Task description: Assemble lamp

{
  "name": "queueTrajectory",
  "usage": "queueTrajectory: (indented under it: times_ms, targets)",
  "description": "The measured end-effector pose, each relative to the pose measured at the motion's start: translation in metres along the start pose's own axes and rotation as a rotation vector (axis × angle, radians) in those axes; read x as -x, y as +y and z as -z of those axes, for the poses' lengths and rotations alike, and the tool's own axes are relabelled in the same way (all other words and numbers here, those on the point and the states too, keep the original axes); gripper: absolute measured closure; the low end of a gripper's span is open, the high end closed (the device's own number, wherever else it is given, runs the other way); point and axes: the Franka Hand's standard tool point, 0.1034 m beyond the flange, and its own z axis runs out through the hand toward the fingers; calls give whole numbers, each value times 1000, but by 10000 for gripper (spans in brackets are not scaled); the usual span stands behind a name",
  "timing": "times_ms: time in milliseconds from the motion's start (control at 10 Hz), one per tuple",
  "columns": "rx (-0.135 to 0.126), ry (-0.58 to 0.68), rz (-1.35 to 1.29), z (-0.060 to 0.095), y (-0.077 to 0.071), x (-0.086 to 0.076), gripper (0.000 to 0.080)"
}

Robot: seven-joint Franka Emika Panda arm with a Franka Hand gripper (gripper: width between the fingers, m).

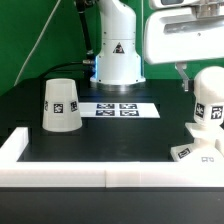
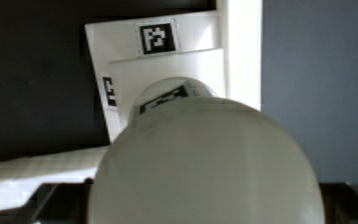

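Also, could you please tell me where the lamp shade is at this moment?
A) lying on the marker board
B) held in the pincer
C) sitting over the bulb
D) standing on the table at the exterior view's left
D: the shade stands by itself on the black table, to the exterior view's left of the marker board, while the bulb and base are at the right.
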Motion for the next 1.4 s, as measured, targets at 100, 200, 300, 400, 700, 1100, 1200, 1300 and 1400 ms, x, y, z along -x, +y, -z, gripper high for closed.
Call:
queueTrajectory:
  times_ms: [100,200,300,400,700,1100,1200,1300,1400]
  targets:
    - [0,3,-74,-1,2,0,223]
    - [-2,2,-158,-1,2,0,223]
    - [-6,0,-260,-1,3,0,222]
    - [-11,-3,-381,-1,3,0,222]
    - [-22,-17,-623,-2,0,2,222]
    - [-26,-35,-713,-3,-1,2,138]
    - [-20,-36,-632,-3,-1,2,111]
    - [-15,-43,-523,-1,-1,1,111]
    - [3,-37,-442,1,-5,0,102]
